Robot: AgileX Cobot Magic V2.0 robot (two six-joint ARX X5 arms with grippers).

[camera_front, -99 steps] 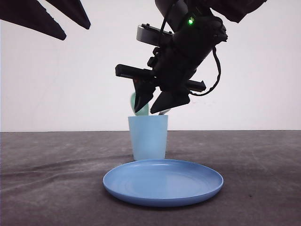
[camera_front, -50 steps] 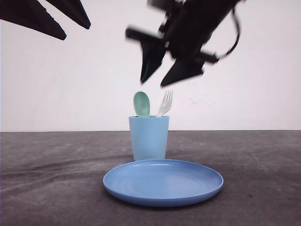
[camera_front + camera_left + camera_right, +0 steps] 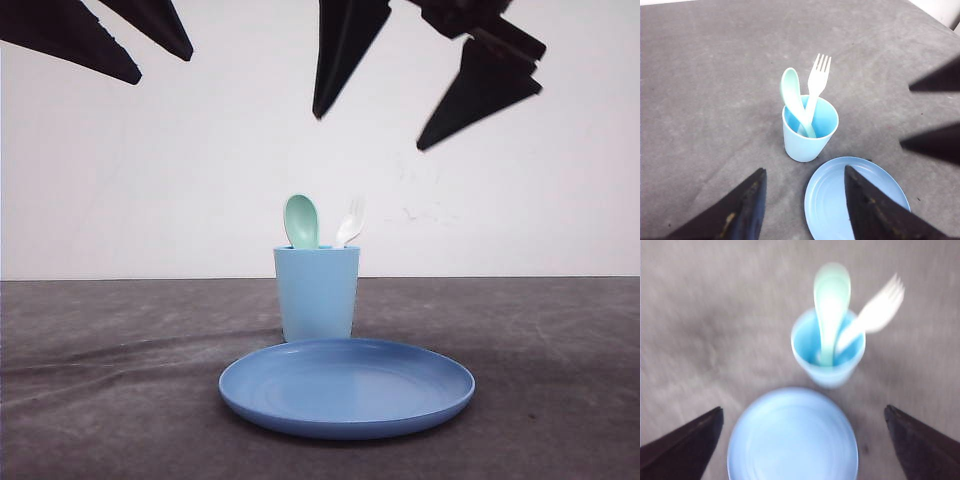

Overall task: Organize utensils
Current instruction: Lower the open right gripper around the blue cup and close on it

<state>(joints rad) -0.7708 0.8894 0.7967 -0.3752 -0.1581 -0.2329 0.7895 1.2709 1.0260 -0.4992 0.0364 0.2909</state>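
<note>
The mint-green spoon (image 3: 301,221) and the white fork (image 3: 350,222) stand upright together in the light blue cup (image 3: 316,293), handles down and crossing inside it. My right gripper (image 3: 369,133) hangs open well above the cup, holding nothing. High at the upper left, my left gripper (image 3: 165,68) is also open and empty. In the left wrist view the spoon (image 3: 792,95) and fork (image 3: 818,80) lean in the cup (image 3: 805,142), beyond the left gripper (image 3: 804,170). The right wrist view is blurred; spoon (image 3: 831,295), fork (image 3: 880,307) and cup (image 3: 827,370) lie beyond the wide-open right gripper (image 3: 803,408).
A round blue plate (image 3: 346,385) lies on the dark grey table (image 3: 100,380) just in front of the cup, nothing on it. The plate (image 3: 830,200) sits well below the left fingers, and the plate (image 3: 792,440) lies between the right fingers. A white wall stands behind.
My right gripper has risen from just above the cup's rim to well above it and spread wider. Fork and spoon stay in the cup. The left arm has not moved.
</note>
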